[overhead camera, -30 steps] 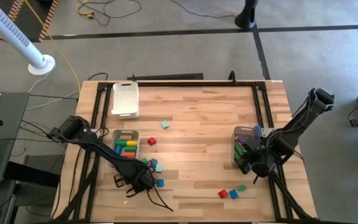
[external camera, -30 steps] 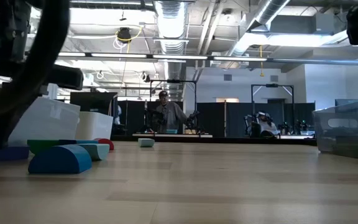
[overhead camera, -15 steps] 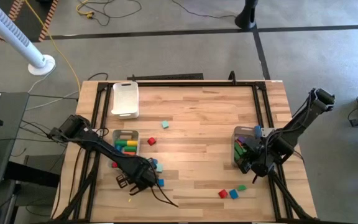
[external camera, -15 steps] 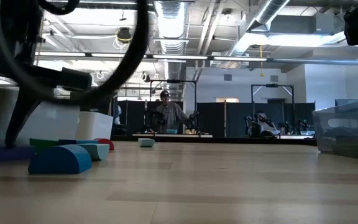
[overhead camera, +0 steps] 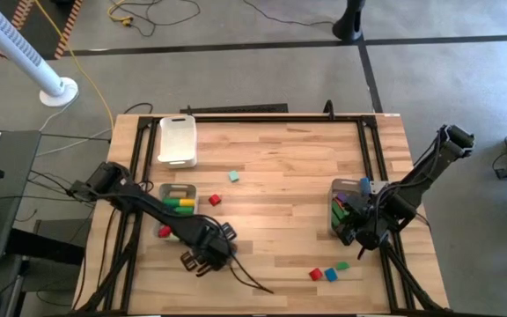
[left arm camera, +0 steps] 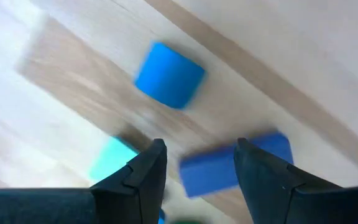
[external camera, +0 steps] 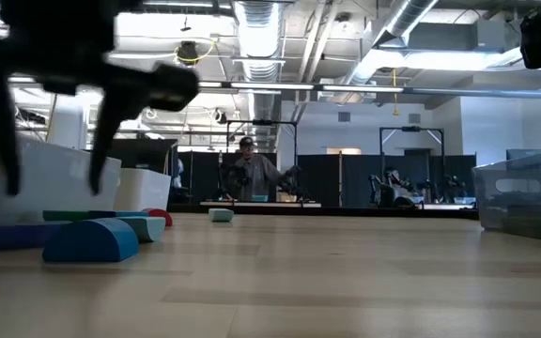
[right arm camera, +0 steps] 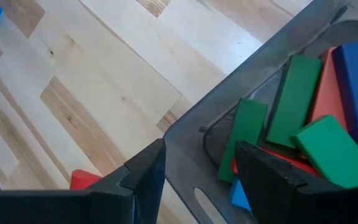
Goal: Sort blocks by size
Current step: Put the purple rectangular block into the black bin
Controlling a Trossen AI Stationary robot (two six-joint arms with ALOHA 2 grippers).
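The left gripper (overhead camera: 208, 255) hung above loose blocks near the table's (overhead camera: 280, 167) front-left — fingers (left arm camera: 143, 177) parted, nothing between them, a blue bar (left arm camera: 229, 167) and a blue block (left arm camera: 168, 74) below. The right gripper (overhead camera: 359, 231) sat at the right bin (right arm camera: 241, 112) — parted, empty — with green bars (right arm camera: 291, 106) inside.

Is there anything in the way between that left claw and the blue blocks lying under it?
Nothing visible blocks it. The left gripper hangs with its fingers apart right above a blue bar, with a blue half-round block and a teal block lying loose on the bare table close by. The right gripper waits over its own bin.
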